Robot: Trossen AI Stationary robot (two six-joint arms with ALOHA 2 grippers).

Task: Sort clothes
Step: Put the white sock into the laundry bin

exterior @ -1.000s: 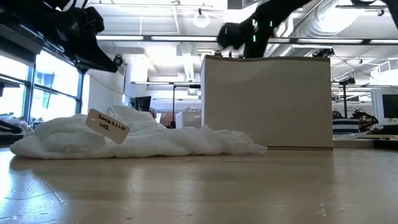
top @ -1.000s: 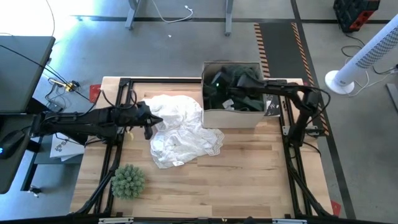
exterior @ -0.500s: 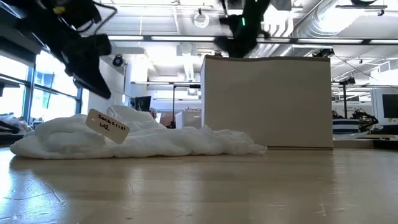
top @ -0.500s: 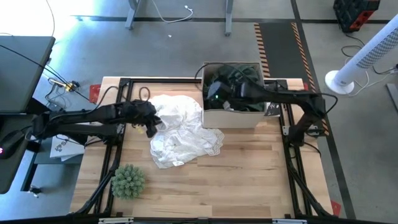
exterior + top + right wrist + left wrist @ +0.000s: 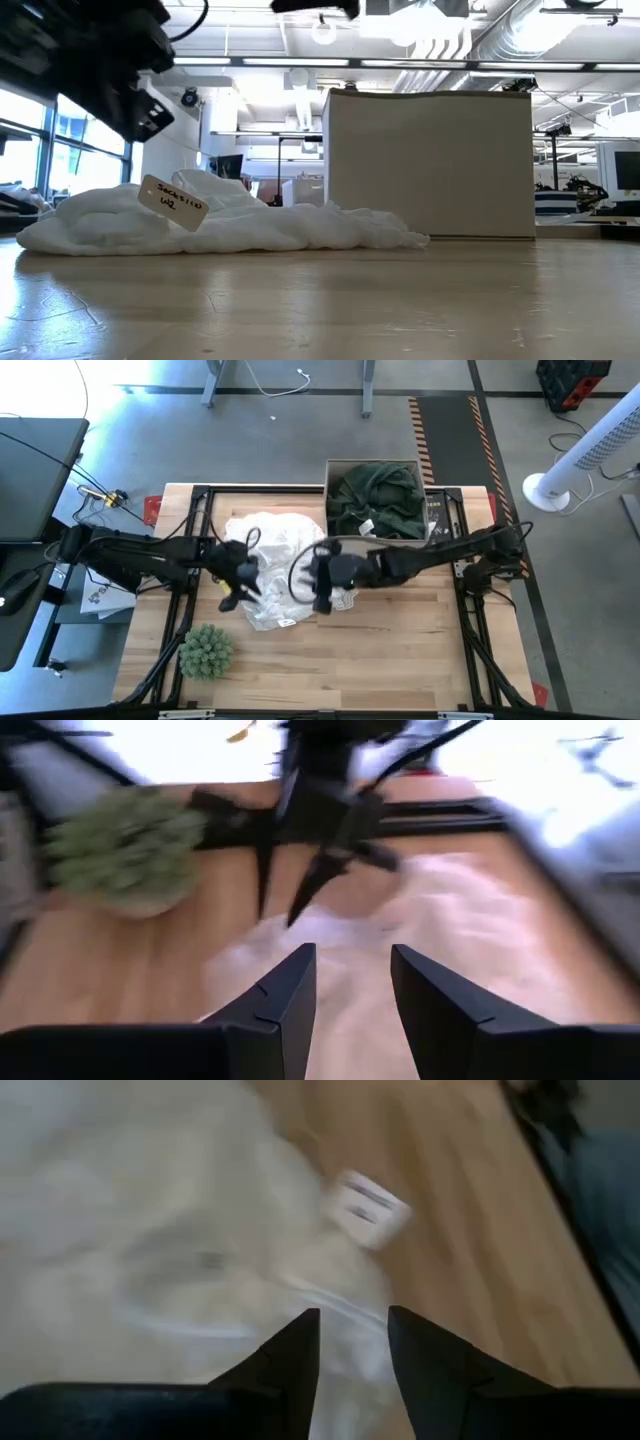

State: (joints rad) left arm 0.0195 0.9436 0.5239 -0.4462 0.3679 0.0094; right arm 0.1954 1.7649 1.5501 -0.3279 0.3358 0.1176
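A large white garment (image 5: 285, 565) lies crumpled on the table's left middle, with a paper tag (image 5: 172, 203) on it. A dark green garment (image 5: 376, 498) fills the cardboard box (image 5: 372, 546) at the far edge. My left gripper (image 5: 243, 582) hovers open over the white garment's left part, slanting down, and its wrist view shows cloth (image 5: 180, 1250) below the open gripper (image 5: 354, 1348). My right gripper (image 5: 312, 582) hangs open high above the garment's right part, facing the left arm (image 5: 320, 810). Nothing is between its fingers (image 5: 352, 982).
A spiky green plant-like ball (image 5: 205, 650) sits near the table's front left corner. Bare wood (image 5: 400, 650) stretches across the near and right part of the table. The box's wall (image 5: 430, 165) stands behind the garment in the low view.
My right gripper has swung out of the box toward the table's near-left, rising and rolling, and now hangs over the white garment. My left gripper has tipped downward and shifted a little toward the near edge. The white garment lies as before.
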